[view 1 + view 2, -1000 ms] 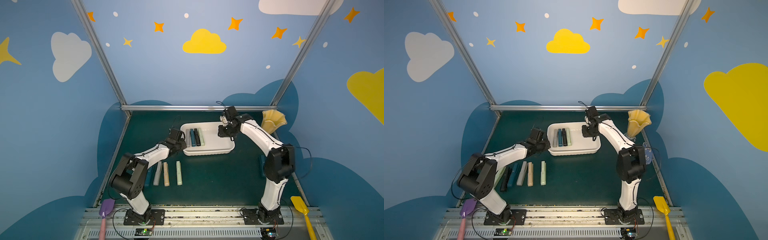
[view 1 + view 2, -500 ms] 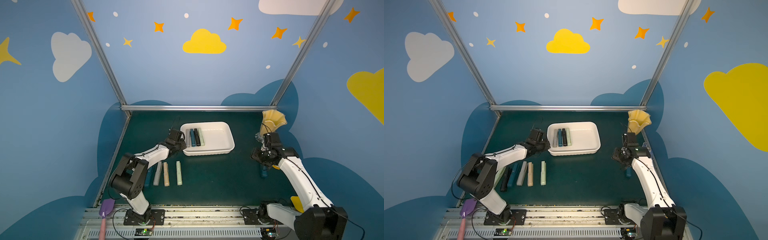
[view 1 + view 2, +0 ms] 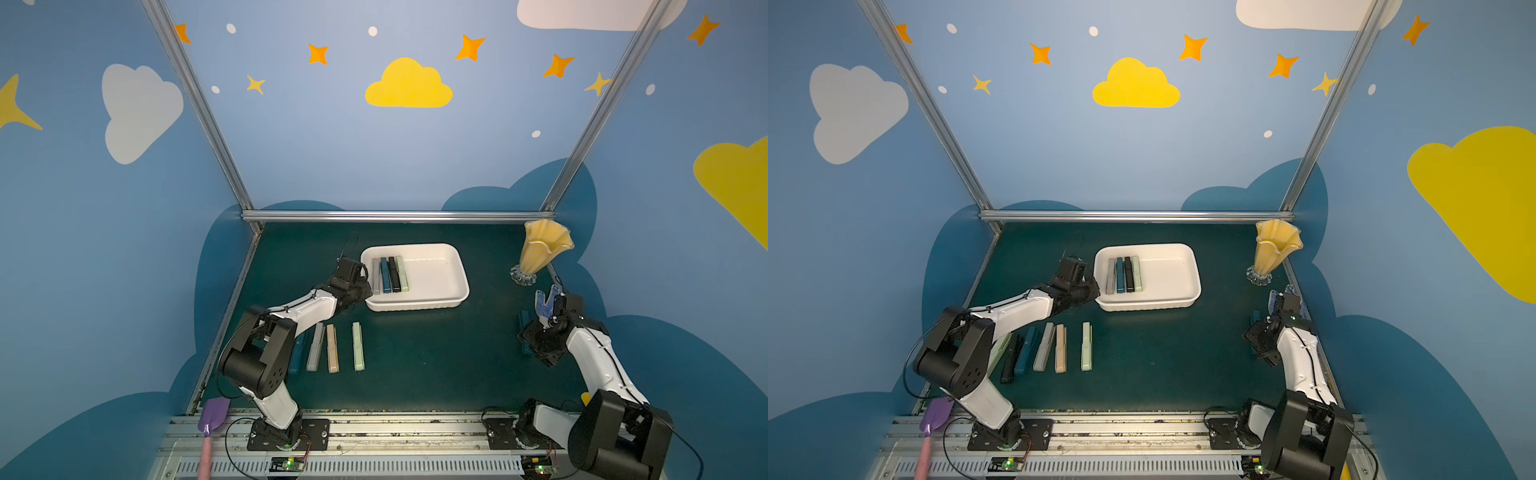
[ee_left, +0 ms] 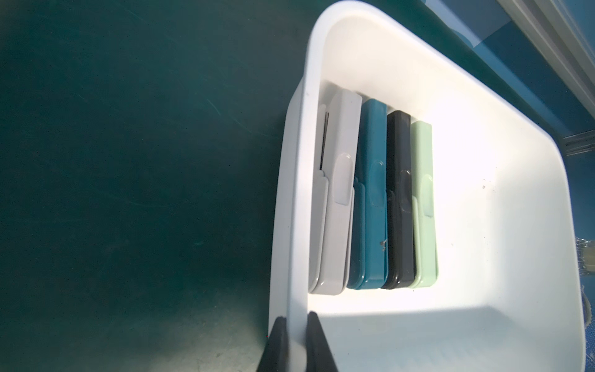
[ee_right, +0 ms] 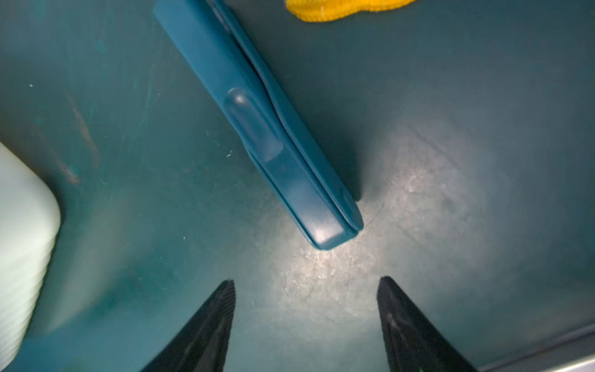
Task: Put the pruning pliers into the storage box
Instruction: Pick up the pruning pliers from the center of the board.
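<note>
Your left arm [image 3: 307, 307] reaches to the storage box [image 3: 462, 286], a shallow white tray of smooth plastic with rounded corners and a ribbed lower rim. The left jaws are pinched closed on the rim of its short wall. Inside, four slim, bar-shaped pruning pliers [image 3: 390, 275] lie side by side against that wall: a grey one [image 4: 338, 199], a teal-blue one [image 4: 370, 219], a black one [image 4: 399, 219] and a pale green one [image 4: 423, 225]. On your right arm [image 3: 590, 353], the right jaws stand wide apart, holding nothing, above the tabletop [image 5: 418, 193]. The tabletop is a matte dark green sheet with pale scuffs. The right jaws sit just short of the end of a loose teal-blue pliers [image 5: 264, 138] lying flat. A row of pliers [image 3: 332, 348] lies on the tabletop beside your left arm. Blue walls [image 3: 374, 166] painted with clouds and stars enclose the scene, framed by aluminium posts [image 3: 199, 112].
</note>
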You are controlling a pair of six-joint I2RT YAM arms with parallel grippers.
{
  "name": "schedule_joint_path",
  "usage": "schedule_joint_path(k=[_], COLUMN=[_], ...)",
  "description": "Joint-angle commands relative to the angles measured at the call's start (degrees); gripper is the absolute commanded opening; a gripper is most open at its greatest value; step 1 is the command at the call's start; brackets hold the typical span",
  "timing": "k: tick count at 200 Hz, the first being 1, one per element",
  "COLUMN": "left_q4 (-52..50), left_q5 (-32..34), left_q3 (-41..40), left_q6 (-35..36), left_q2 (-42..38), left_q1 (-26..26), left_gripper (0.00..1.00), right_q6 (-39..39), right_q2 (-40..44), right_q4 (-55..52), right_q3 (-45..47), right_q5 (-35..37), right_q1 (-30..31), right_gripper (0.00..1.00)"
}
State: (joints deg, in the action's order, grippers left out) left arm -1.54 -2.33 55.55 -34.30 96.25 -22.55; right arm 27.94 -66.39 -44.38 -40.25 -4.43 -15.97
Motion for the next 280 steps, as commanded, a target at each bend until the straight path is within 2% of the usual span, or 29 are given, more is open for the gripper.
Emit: schedule_joint_path(k=[1,59,112,157,190,234,280], left_q4=[2.16,2.86,2.78,2.42,2.07,2.24,2.24], left_q5=[0.40,-0.87,-0.92,-0.88,-0.66,-0.97,-1.01], left_q3=[0.77,1.48,1.76,2.09,2.23,2.24,2.00], left_q6=[0.43,0.72,1.09,1.32,1.43,1.36,1.47], left_q2=[0.60,1.72,2.08,2.28,2.16,2.11,1.76], left_q1=[0.84,1.95,2.57,2.61,2.64,2.60,2.64], left_gripper=[0.12,0.12,0.12,0.12,0.12,0.12,0.12], right_q6=[-1.95,-5.48,-7.63,-8.85,-8.27,-5.15,-1.07], right_q2=[-0.77,-5.94,-11.04,-15.40,-16.55,-16.51,-15.63], right_q4=[2.01,6.88,9.98,10.68,9.98,7.43,7.46], right_q3=[-0.06,-1.59,-2.88,-4.74,-5.69,-6.00,-4.13], right_q5=[2.04,2.40,-0.91,-2.44,-1.17,2.27,2.46], right_q1=[-0.77,-0.65,-0.21,3.51,6.61,6.71,7.34], right_gripper=[0.69,0.68,0.66,0.62,0.59,0.56,0.54])
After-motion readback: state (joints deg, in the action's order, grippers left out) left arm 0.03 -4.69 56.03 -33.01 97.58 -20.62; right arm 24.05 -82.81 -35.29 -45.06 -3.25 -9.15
